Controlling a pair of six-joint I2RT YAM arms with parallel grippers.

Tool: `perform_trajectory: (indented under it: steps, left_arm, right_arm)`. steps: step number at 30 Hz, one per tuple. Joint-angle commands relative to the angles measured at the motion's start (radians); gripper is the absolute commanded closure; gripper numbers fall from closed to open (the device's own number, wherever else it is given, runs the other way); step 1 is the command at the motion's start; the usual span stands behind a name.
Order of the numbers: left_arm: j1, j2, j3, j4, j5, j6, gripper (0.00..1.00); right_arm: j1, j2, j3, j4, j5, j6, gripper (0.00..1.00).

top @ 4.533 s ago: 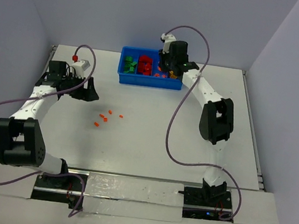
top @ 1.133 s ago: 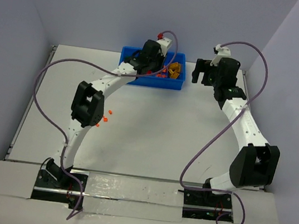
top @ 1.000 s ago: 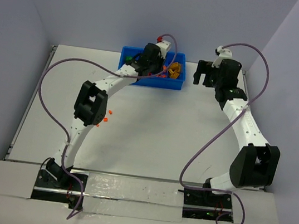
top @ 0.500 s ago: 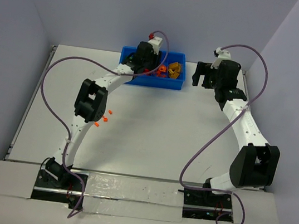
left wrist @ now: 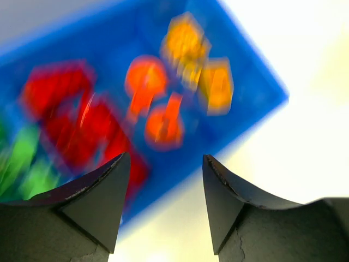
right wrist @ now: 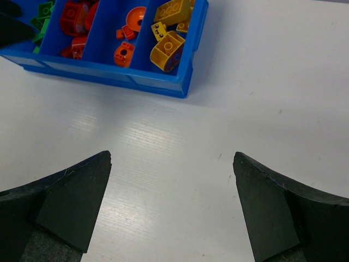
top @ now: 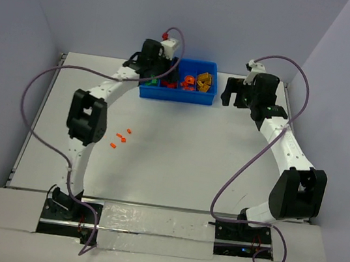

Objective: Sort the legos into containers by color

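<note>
Black fingers, both pairs apart, empty

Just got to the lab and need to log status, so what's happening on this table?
Two robot arms are sorting legos by color. The blue tray holds sorted legos: green, red, orange, yellow, one color per compartment. The left gripper hovers open and empty by the tray; the right gripper is open over the table beside it. A few loose orange legos lie on the table.
</note>
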Motion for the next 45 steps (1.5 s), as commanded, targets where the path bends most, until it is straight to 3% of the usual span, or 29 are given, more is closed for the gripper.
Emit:
perform_trajectory:
  steps: [1, 4, 7, 13, 27, 37, 45]
  left_arm:
    - [0.125, -0.351, -0.235, -0.156, 0.127, 0.135, 0.34]
    - [0.184, -0.56, -0.511, -0.204, 0.134, 0.259, 0.31]
    - [0.214, -0.663, -0.667, -0.313, 0.183, 0.338, 0.31]
    - [0.194, -0.667, -0.809, -0.365, 0.153, 0.348, 0.36]
    - [0.129, -0.521, -0.853, -0.341, 0.001, 0.371, 0.38]
    - [0.123, -0.448, -0.845, -0.302, -0.028, 0.399, 0.41]
    - [0.122, -0.418, -0.844, -0.28, -0.041, 0.419, 0.51]
  right_arm:
    - [0.01, -0.04, -0.016, -0.019, -0.046, -0.013, 0.0]
    - [0.022, -0.036, -0.031, -0.029, -0.088, -0.055, 0.0]
    - [0.051, -0.02, -0.042, -0.032, -0.094, -0.075, 0.0]
    - [0.079, 0.009, -0.006, -0.056, -0.088, -0.072, 0.0]
    - [0.081, 0.003, -0.002, -0.076, -0.08, -0.076, 0.0]
    - [0.081, 0.006, -0.002, -0.079, -0.077, -0.077, 0.0]
    - [0.081, 0.008, -0.002, -0.08, -0.076, -0.078, 0.0]
